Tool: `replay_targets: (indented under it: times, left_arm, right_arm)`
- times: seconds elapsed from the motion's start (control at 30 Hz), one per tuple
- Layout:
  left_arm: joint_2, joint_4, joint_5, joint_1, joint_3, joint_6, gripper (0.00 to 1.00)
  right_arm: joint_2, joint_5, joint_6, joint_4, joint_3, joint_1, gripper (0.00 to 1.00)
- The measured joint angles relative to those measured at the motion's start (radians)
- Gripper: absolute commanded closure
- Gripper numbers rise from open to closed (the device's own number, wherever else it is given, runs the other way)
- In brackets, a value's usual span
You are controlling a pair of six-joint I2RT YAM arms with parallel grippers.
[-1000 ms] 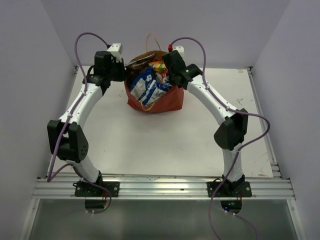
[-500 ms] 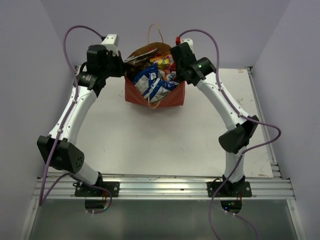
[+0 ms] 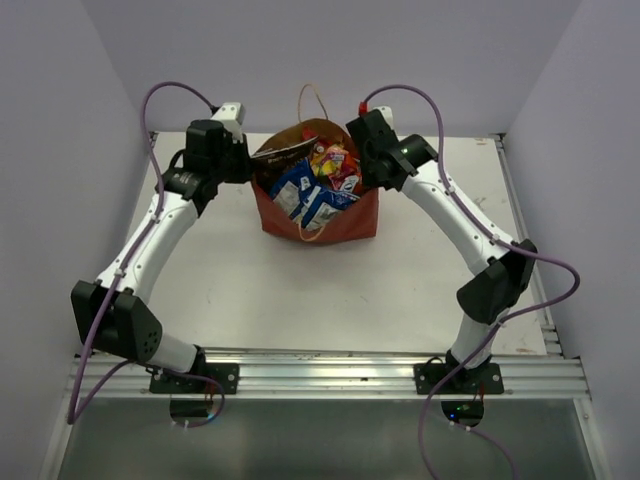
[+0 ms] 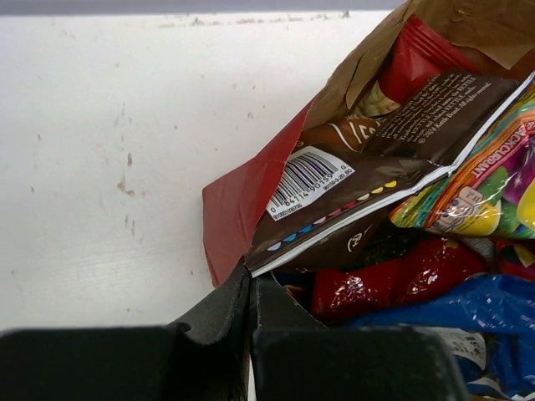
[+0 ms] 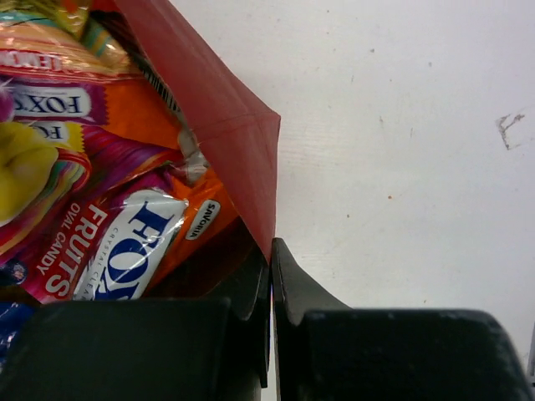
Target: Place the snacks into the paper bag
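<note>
The red paper bag (image 3: 335, 222) stands at the back middle of the table, its mouth held wide between my two grippers. My left gripper (image 3: 250, 166) is shut on its left rim, where the pinched red wall (image 4: 227, 219) meets my fingertips (image 4: 219, 307). On the bag's right wall (image 5: 219, 98), my right gripper (image 3: 371, 172) is shut. Inside lie the snacks: a blue-white packet (image 3: 305, 190), a brown chip bag (image 4: 368, 171), a red candy bag (image 4: 393, 282) and an orange-yellow-pink candy bag (image 5: 109, 225).
A thin looped handle (image 3: 312, 98) sticks up behind the bag, and another hangs over its front. Bare white table (image 3: 300, 290) lies between the bag and the arm bases. Grey walls close in on the left, right and back.
Both arms have carried the paper bag a little toward the front; it rose half a second ago and now sits lower again. Both grips stay shut on its rim.
</note>
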Motion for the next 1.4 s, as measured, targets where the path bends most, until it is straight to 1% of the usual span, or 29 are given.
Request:
replay_targets:
  times: [0.2,0.23,0.3,0.37,0.43,0.57,0.7,0.77,0.97,1.1,1.13,1.17,1.2,1.23,1.27,1.33,1.4]
  left_arm:
    - [-0.015,-0.085,-0.051,-0.048,0.179,0.006,1.00]
    - [-0.027,-0.085,-0.054,-0.057,0.197,0.006,1.00]
    - [-0.061,-0.084,-0.055,-0.073,0.209,0.006,1.00]
    - [-0.097,-0.085,-0.055,-0.087,0.206,0.006,1.00]
    - [-0.134,-0.078,-0.055,-0.094,0.171,0.003,1.00]
    - [-0.214,-0.058,-0.059,-0.102,-0.006,-0.011,1.00]
    - [-0.230,-0.075,-0.069,-0.111,-0.169,-0.029,1.00]
    - [-0.236,-0.061,-0.084,-0.111,-0.200,-0.034,1.00]
    - [-0.305,-0.051,-0.097,-0.122,-0.234,-0.061,1.00]
    - [-0.317,-0.046,-0.102,-0.127,-0.246,-0.073,1.00]
    - [-0.317,-0.043,-0.102,-0.129,-0.246,-0.074,0.98]
    - [-0.317,-0.043,-0.103,-0.131,-0.246,-0.074,0.88]
    - [-0.317,-0.042,-0.103,-0.134,-0.246,-0.072,0.82]
    - [-0.317,-0.034,-0.105,-0.136,-0.245,-0.074,0.75]
    - [-0.317,-0.027,-0.107,-0.139,-0.239,-0.075,0.65]
    - [-0.318,-0.011,-0.111,-0.142,-0.216,-0.077,0.61]
    - [-0.318,0.009,-0.117,-0.148,-0.180,-0.078,0.59]
  right_arm:
    - [0.006,0.010,-0.004,-0.130,0.261,0.010,1.00]
    - [-0.002,0.023,-0.005,-0.134,0.287,0.014,1.00]
    - [-0.037,0.035,-0.007,-0.139,0.286,0.019,1.00]
    - [-0.094,0.049,-0.006,-0.127,0.224,0.020,1.00]
    - [-0.151,0.053,0.001,-0.111,0.132,0.021,1.00]
    - [-0.235,0.041,0.035,-0.063,-0.129,0.029,1.00]
    - [-0.234,0.010,0.071,-0.040,-0.302,0.033,1.00]
    - [-0.235,0.000,0.079,-0.024,-0.312,0.035,1.00]
    - [-0.256,-0.001,0.090,-0.016,-0.311,0.037,1.00]
    - [-0.256,-0.001,0.091,-0.016,-0.311,0.038,1.00]
    - [-0.256,-0.001,0.091,-0.016,-0.311,0.038,0.92]
    - [-0.256,-0.001,0.093,-0.016,-0.311,0.038,0.86]
    - [-0.256,0.001,0.094,-0.015,-0.310,0.038,0.80]
    - [-0.256,0.002,0.093,-0.014,-0.307,0.038,0.62]
    - [-0.257,0.003,0.095,-0.011,-0.303,0.038,0.55]
    - [-0.264,0.005,0.079,0.000,-0.294,0.038,0.43]
    - [-0.278,0.005,0.063,0.018,-0.288,0.038,0.40]
